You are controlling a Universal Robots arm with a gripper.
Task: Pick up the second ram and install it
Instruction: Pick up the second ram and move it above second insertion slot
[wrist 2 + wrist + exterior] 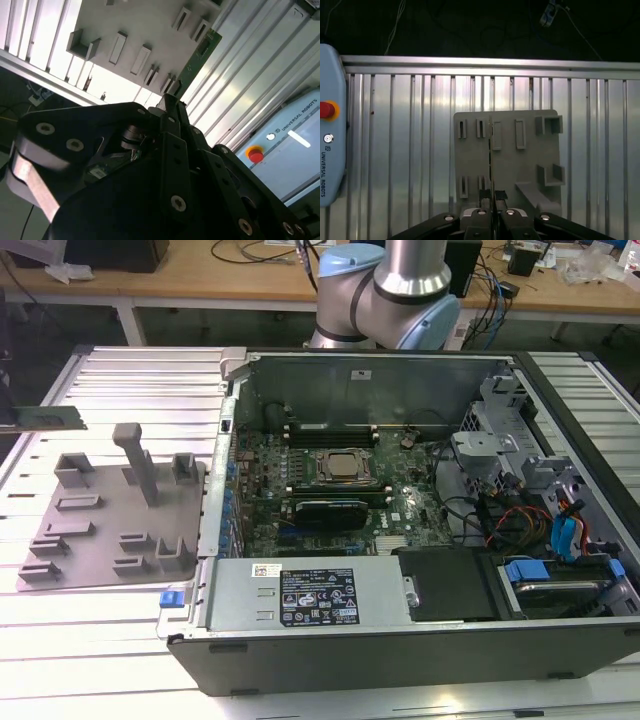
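The second ram (pixel 491 150) is a thin green stick, seen edge-on in the first wrist view. My gripper (pixel 491 199) is shut on its middle. In the second wrist view the ram (pixel 197 57) sticks out past the black fingers (pixel 172 125), its dark chips showing. It hangs above the grey holder plate (pixel 530 160), over the row of slots near one edge. In the exterior view the holder plate (pixel 100 540) lies to the left of the open computer case (pixel 230 610). The case holds the green motherboard (pixel 300 470) with the silver processor (pixel 345 467).
The ribbed metal table (pixel 410 150) carries the plate and the case. A pale blue pendant (pixel 330 140) with a red button (pixel 256 155) lies on it. A tall post (pixel 135 460) and blocks rise from the plate. Cables, drive bays and a power supply (pixel 310 595) crowd the case.
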